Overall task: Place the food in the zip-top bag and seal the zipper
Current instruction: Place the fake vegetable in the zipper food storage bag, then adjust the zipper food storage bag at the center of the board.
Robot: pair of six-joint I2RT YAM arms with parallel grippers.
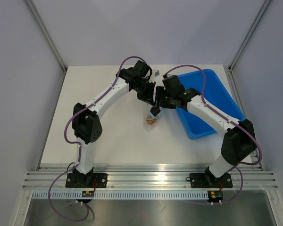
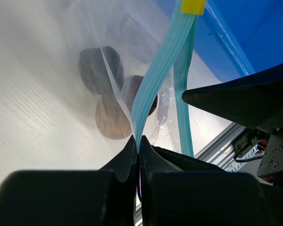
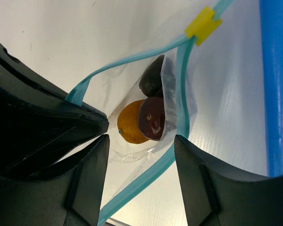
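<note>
The zip-top bag [image 1: 152, 117] hangs between my two grippers over the table, mouth open. All three food pieces lie inside: an orange-brown one [image 3: 131, 123] and two dark ones [image 3: 153, 117] [image 3: 152, 77]. They also show through the plastic in the left wrist view [image 2: 112, 120]. My left gripper [image 2: 139, 141] is shut on one side of the teal zipper [image 2: 155, 70] and holds the bag up. My right gripper [image 3: 141, 162] is open, with the other zipper side [image 3: 151, 176] running between its fingers. A yellow slider [image 3: 203, 22] sits at the zipper's far end.
The big blue tray [image 1: 212, 101] lies right of the bag, under the right arm, and its wall shows in the right wrist view [image 3: 276, 84]. The left gripper's black body [image 3: 37, 113] is close beside my right fingers. White table [image 1: 113, 136] below.
</note>
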